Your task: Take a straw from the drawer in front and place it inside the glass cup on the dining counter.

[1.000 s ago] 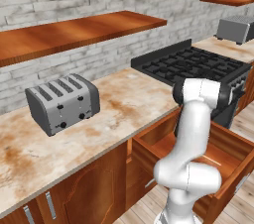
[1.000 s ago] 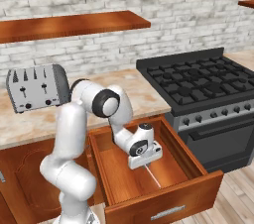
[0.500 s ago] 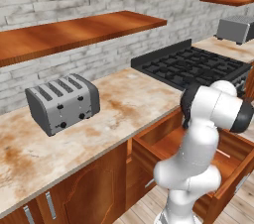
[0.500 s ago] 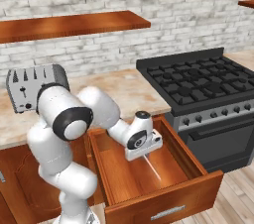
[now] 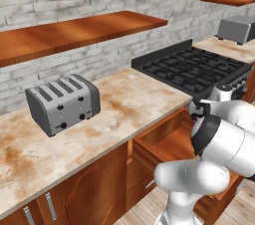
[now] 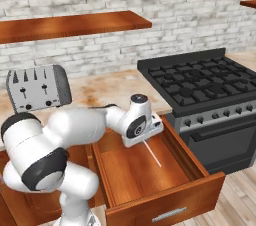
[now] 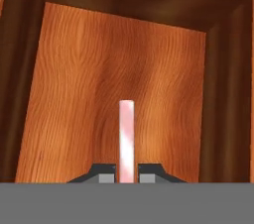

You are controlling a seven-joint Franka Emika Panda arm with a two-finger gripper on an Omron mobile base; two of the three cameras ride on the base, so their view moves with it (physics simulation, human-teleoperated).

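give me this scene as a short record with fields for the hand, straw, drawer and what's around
hand: closed on the straw, one fingertip on each side
straw: pale pinkish-white, thin, one end reaching out past the fingertips
drawer: pulled open, reddish-brown wood, silver bar handle on its front
straw in cup: not yet
counter: beige marble with rust-brown veining
on counter: grey four-slot toaster
beside drawer: black-topped stove
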